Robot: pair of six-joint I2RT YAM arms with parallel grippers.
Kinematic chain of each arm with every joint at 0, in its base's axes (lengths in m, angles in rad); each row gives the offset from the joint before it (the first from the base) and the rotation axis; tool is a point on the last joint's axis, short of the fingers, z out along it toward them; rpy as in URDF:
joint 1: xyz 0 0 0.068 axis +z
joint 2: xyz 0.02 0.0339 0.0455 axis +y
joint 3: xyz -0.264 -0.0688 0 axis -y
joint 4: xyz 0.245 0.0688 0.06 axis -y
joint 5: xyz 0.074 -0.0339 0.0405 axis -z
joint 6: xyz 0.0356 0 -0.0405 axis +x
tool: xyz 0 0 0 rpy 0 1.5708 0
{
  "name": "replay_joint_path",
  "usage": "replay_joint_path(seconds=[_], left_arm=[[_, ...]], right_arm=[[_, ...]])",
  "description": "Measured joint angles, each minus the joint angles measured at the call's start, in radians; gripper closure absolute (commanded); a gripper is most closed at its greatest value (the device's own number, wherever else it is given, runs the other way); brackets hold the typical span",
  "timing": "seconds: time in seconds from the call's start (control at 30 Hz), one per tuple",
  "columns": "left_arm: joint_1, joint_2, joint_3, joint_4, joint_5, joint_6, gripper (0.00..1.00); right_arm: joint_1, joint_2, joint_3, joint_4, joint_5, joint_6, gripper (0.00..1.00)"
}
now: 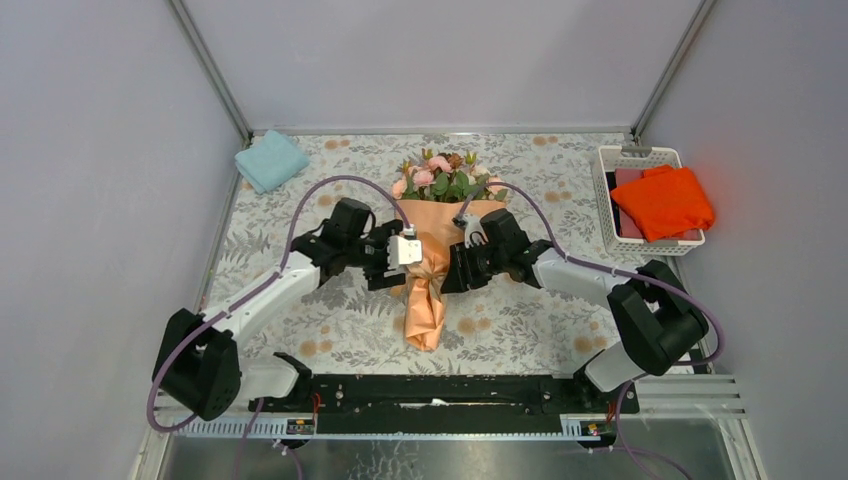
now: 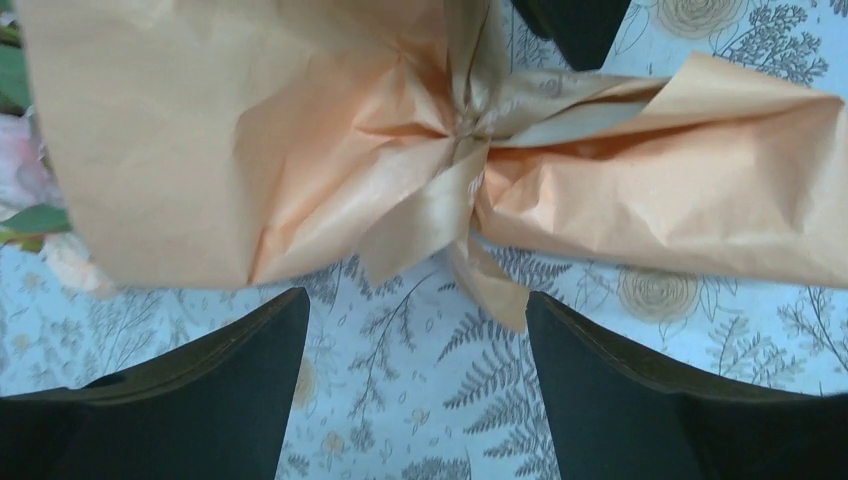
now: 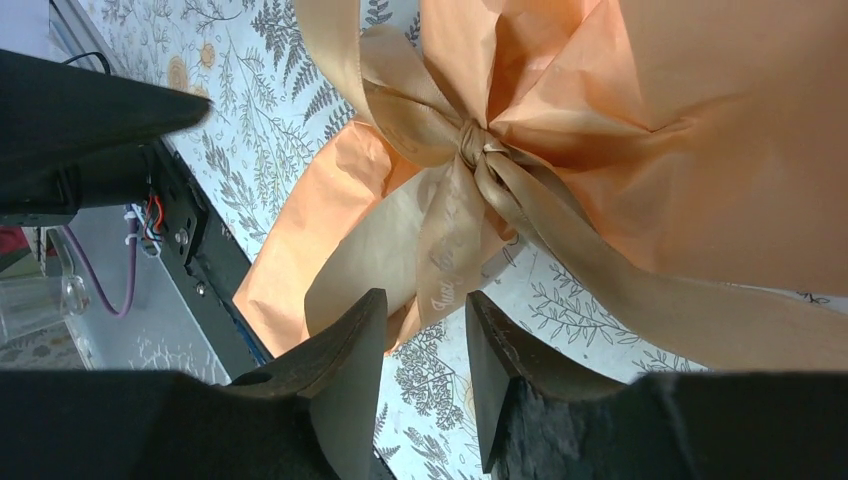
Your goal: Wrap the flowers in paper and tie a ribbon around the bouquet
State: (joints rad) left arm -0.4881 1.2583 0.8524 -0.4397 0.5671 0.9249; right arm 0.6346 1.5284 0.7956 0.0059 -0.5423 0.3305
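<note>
Top view: a bouquet (image 1: 428,262) of small pink roses (image 1: 438,178) with green leaves, wrapped in a cone of crinkly peach-orange paper (image 1: 432,228), lies mid-table on the fern-printed tablecloth (image 1: 330,325), blooms at the far end and tail pointing toward the arm bases. The left gripper (image 1: 408,266) and right gripper (image 1: 452,270) flank its narrow waist. A folded light blue cloth (image 1: 271,160) sits at the far left corner; a white slatted basket (image 1: 640,155) on the right holds a bright orange cloth (image 1: 665,200).

Left wrist view: the left gripper (image 2: 415,298) stands released, fingers spread wide over bare tablecloth, just short of the tan ribbon (image 2: 425,205) knotted round the pinched paper.

Right wrist view: the right gripper (image 3: 422,300) is partly parted, clamping nothing; a printed tail of the ribbon (image 3: 447,240) hangs from the knot and ends at its fingertips. Whether it touches them cannot be told.
</note>
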Motion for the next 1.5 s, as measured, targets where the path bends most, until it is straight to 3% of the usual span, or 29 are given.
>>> replay_joint_path(seconds=[0.2, 0.4, 0.47, 0.6, 0.83, 0.87, 0.93, 1.0, 1.07, 1.17, 1.2, 1.37, 1.5], left_arm=[[-0.062, 0.09, -0.033, 0.127, -0.032, -0.04, 0.28], [-0.093, 0.122, -0.051, 0.206, -0.075, 0.076, 0.76], [-0.1, 0.125, -0.056, 0.21, -0.082, 0.101, 0.87], [-0.11, 0.125, -0.064, 0.204, -0.082, 0.151, 1.0], [-0.113, 0.125, -0.065, 0.195, -0.089, 0.195, 1.0], [-0.113, 0.125, -0.065, 0.195, -0.092, 0.198, 0.93], [-0.113, 0.125, -0.063, 0.193, -0.103, 0.194, 0.61], [-0.105, 0.13, -0.043, 0.18, -0.109, 0.13, 0.43], [-0.088, 0.155, 0.023, 0.154, -0.102, -0.029, 0.41], [-0.034, 0.198, 0.153, 0.147, -0.102, -0.401, 0.25], [-0.012, 0.199, 0.17, 0.159, -0.092, -0.534, 0.24], [0.052, 0.191, 0.122, 0.227, -0.073, -1.107, 0.12], [0.049, 0.263, 0.093, 0.245, -0.065, -1.363, 0.14]], right_arm=[[0.0, 0.011, -0.002, 0.015, 0.005, 0.0, 0.59], [0.0, 0.031, -0.006, 0.025, 0.01, -0.001, 0.6], [0.0, 0.05, -0.017, 0.05, 0.008, 0.006, 0.59], [0.0, 0.093, -0.035, 0.095, 0.002, 0.026, 0.59], [0.0, 0.137, -0.035, 0.154, 0.0, 0.034, 0.58], [0.0, 0.141, -0.035, 0.163, 0.0, 0.035, 0.57], [0.0, 0.148, -0.035, 0.171, -0.001, 0.035, 0.57], [0.0, 0.149, -0.035, 0.172, 0.0, 0.035, 0.57], [0.0, 0.149, -0.035, 0.172, 0.0, 0.034, 0.57], [0.0, 0.149, -0.035, 0.171, 0.003, 0.033, 0.57], [0.0, 0.149, -0.036, 0.172, 0.004, 0.033, 0.57], [0.0, 0.149, -0.04, 0.173, 0.003, 0.033, 0.57], [0.0, 0.15, -0.04, 0.173, 0.003, 0.033, 0.56]])
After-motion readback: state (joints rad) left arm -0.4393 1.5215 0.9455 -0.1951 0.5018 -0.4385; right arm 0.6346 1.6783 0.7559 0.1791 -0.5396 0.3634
